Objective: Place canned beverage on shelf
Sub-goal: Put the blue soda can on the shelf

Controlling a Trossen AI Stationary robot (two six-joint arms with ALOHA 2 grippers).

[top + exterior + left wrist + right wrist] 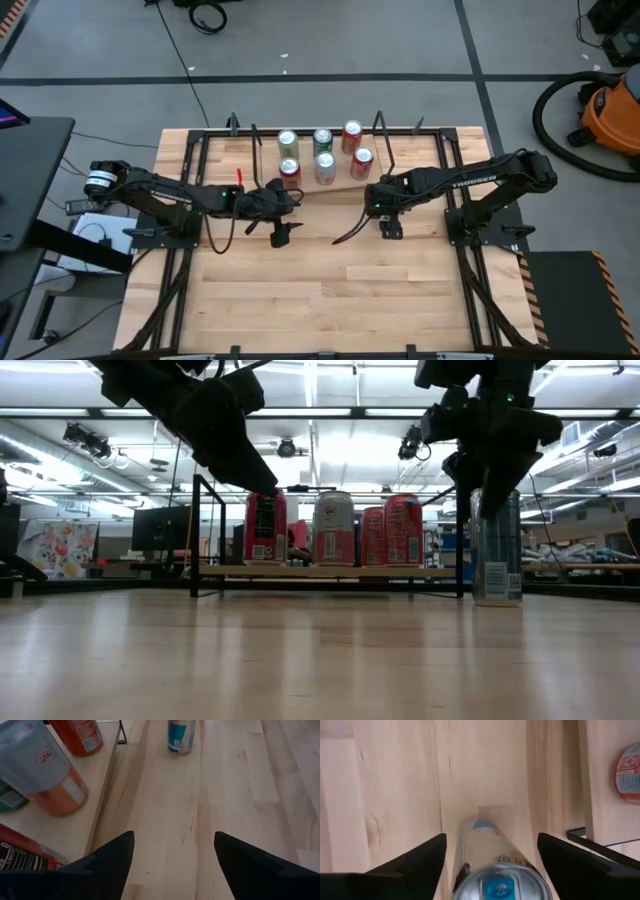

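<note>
Silver can [495, 865] upright between open right claw [492, 855] fingers, unheld, left claw [172, 857] open, empty.

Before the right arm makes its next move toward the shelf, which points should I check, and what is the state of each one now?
1. Slim can stands upright on the table, to the right of the shelf: ok.
2. Right gripper is open, one finger on each side of the slim can: ok.
3. Slim can is gripped: not ok, the jaws have not closed on it.
4. Free place on the shelf: ok, the low view shows a gap beside the right-hand upright.
5. Left gripper, open, hangs in front of the shelf's left part near a red can; clear of the path: cannot tell.
</note>
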